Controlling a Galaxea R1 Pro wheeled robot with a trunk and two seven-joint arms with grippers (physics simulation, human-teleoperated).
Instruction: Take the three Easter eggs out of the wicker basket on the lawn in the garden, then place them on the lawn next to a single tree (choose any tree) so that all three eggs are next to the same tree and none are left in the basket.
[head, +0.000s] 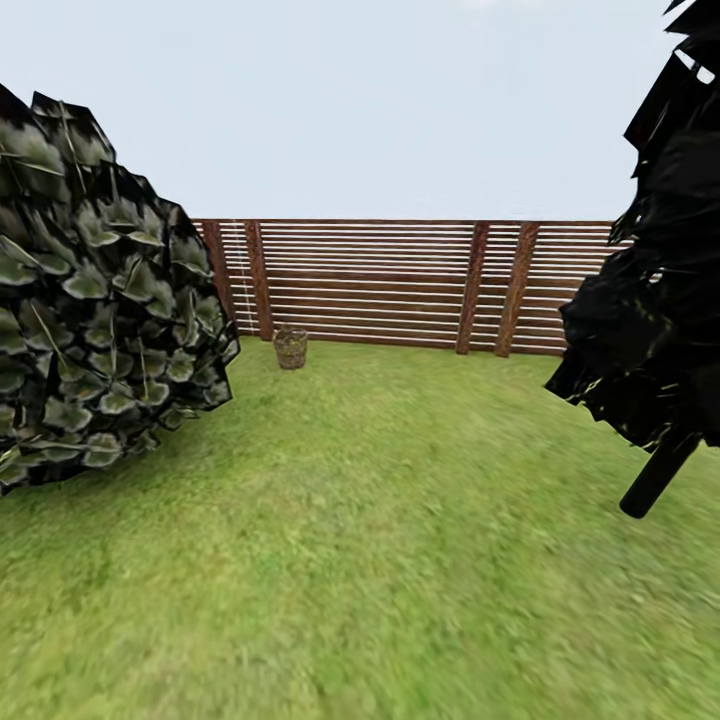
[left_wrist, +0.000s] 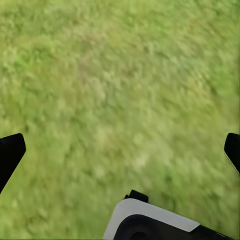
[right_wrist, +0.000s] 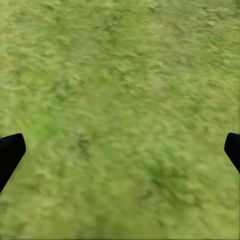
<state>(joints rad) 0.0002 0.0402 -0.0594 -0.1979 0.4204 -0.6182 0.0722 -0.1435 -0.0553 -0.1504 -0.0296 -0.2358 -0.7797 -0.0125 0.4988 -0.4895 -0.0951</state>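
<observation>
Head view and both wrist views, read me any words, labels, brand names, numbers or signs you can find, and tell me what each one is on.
None: no readable text in any view.
The wicker basket by the fence is far off; no label can be made out.
The bush, the dark tree and the lawn bear no writing.
The left claw and right claw show plain black fingertips without markings.

Patchy green lawn (head: 400, 560). Brown woven basket (head: 290, 348). Brown slatted fence (head: 400, 285) with darker posts. Grey-green veined leaves on the left bush (head: 100, 300). Near-black conifer (head: 660, 270) right. Pale blue sky (head: 350, 100). Black pincer fingertips (left_wrist: 10, 155).
</observation>
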